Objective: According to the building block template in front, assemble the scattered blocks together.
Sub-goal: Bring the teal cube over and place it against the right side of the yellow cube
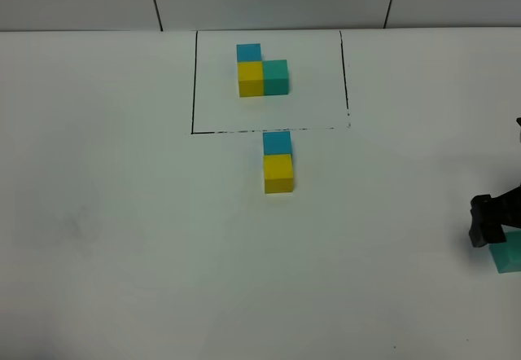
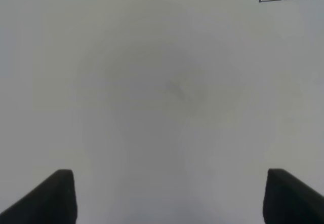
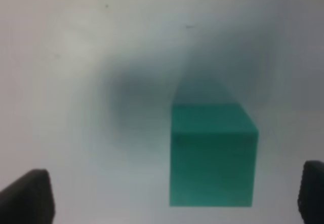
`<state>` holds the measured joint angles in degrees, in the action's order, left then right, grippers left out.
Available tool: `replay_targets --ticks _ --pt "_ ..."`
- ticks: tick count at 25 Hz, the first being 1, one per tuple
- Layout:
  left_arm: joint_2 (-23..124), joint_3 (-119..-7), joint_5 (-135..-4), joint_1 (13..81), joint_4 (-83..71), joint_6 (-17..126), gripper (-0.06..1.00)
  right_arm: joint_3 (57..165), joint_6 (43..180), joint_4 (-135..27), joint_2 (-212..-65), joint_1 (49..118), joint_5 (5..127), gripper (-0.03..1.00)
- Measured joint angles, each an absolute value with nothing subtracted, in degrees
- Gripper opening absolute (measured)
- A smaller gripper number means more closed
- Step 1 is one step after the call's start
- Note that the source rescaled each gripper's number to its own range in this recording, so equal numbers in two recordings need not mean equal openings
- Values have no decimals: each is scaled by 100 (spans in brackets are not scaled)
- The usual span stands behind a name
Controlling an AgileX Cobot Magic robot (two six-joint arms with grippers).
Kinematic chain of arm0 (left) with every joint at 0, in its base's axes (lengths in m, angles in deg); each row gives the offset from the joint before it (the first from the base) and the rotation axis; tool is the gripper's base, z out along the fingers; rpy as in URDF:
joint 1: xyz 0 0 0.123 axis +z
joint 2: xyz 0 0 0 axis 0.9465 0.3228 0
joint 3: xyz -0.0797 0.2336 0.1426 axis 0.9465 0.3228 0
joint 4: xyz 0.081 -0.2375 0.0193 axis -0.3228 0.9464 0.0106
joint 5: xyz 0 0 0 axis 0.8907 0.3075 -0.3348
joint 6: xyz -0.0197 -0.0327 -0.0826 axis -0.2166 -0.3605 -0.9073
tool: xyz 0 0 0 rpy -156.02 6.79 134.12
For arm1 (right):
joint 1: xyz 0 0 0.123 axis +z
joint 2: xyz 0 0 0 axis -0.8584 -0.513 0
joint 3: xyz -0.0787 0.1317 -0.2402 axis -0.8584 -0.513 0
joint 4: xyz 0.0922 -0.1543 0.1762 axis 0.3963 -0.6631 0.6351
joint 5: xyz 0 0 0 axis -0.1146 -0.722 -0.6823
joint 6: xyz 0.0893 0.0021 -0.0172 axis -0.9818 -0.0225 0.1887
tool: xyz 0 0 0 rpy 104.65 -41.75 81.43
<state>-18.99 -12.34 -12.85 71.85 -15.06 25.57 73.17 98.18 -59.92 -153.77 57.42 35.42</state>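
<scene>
Teal-green, the last loose cube [image 3: 211,155] sat out at four o'clock on the white table [image 1: 114,238], well apart from its mates. It lay between the wide-spread jaws of the right gripper [image 3: 172,198], which was released and touched nothing. That straddling pose looked like the set-up for a pinch on the cube's side faces. The blue cube [image 1: 277,142] lay touching the yellow cube [image 1: 278,173] at its twelve o'clock, the pair just at six o'clock of the black outline [image 1: 194,83]. They copied one arm of the building block template [image 1: 251,79], framed at twelve o'clock. Judging by the template, the teal-green cube belonged at the yellow one's three o'clock. The left gripper [image 2: 172,196] hung slack-jawed over bare table, seemingly parked clear of the work.
</scene>
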Motion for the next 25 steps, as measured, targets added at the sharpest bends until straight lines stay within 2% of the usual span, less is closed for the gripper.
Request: replay_targets --ticks 5,20,23,25 --pt "-1899 -1234 -1285 7185 -1506 2557 99 7182 10211 -5944 -15377 5474 3721 94" --pt "-1899 -1234 -1285 7185 -1506 2557 99 7175 10406 -5832 -16276 5428 4062 91" --pt "-1899 -1234 -1285 7185 -1506 2557 99 7175 10406 -5832 -16477 5428 4106 86" --pt "-1899 -1234 -1285 7185 -1506 2562 99 7180 10406 -5874 -16570 5428 4108 79"
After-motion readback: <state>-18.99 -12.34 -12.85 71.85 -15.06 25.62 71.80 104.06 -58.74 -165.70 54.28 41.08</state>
